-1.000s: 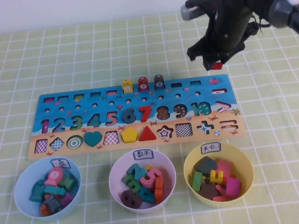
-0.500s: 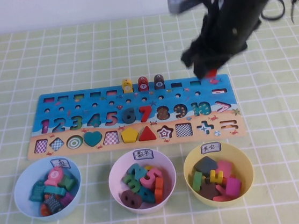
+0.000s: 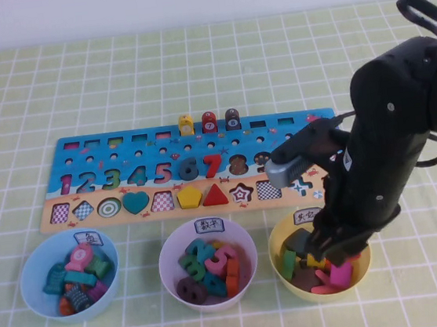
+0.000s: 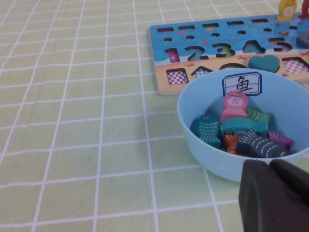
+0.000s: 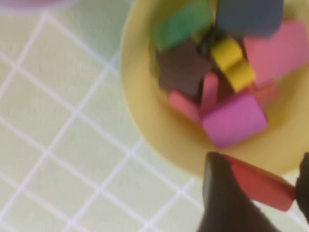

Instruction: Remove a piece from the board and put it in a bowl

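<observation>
Over at the near right of the table, we've got the right gripper (image 3: 340, 250) hanging just above the yellow bowl (image 3: 277, 245), with the arm's dark bulk covering the bowl's right half and the right end of the board (image 3: 90, 213) in the high view. In the right wrist view the fingers are clamped on the red bar piece (image 5: 258, 182), which sits crosswise between the two dark fingertips (image 5: 219, 193). From that camera the bar lines up with the bowl's rim (image 5: 145, 125); we can't say if it's over the inside yet. The bowl already has a pile in it: a pink block (image 5: 235, 119), a green one (image 5: 182, 24), a yellow bit (image 5: 232, 62) and some darker shapes.

The board lies across the middle of the table, just beyond the row of three bowls, with the coloured numbers along its blue part and shape pieces like the red triangle (image 3: 215, 195) and yellow pentagon (image 3: 188, 195) on the tan strip.

The pinkish-white bowl (image 3: 169, 252) full of number pieces sits in the middle of the row, and the pale blue bowl (image 3: 31, 268) with fish pieces is at the left.

The left gripper (image 4: 275, 195) is parked near the blue bowl (image 4: 203, 150), showing only as a dark lump in its own wrist camera, so we can't tell how its fingers stand.
</observation>
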Motion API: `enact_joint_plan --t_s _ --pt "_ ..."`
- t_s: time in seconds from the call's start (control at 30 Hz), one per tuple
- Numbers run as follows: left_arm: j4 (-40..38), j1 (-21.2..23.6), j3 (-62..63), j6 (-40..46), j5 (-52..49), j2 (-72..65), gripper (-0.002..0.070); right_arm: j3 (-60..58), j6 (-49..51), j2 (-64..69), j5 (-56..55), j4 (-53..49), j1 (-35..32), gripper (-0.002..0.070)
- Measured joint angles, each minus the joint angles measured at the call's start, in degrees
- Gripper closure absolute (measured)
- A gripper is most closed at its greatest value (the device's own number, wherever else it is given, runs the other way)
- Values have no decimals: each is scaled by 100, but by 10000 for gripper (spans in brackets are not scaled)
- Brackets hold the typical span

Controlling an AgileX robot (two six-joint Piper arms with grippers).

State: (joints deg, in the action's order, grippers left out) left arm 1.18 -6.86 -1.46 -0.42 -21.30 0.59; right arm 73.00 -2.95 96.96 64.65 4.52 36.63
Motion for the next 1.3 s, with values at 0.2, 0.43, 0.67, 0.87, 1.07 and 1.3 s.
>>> enact_joint_plan --t_s 0.2,0.43,0.67,0.87,1.07,1.3 --pt "0 0 0 0 0 0 680 -59 0 0 -514 50 0 395" --pt "0 0 0 0 0 0 680 -64 0 0 -836 50 0 202" --pt "0 0 0 0 0 0 680 -107 11 -438 -1118 239 0 530" --pt "0 0 0 0 0 0 680 -702 11 -1878 -2226 588 0 678" --pt "0 0 0 0 0 0 680 -1740 11 -3404 -3143 639 49 690" --pt "0 0 0 0 0 0 680 -2799 11 -4717 -3448 716 48 691"
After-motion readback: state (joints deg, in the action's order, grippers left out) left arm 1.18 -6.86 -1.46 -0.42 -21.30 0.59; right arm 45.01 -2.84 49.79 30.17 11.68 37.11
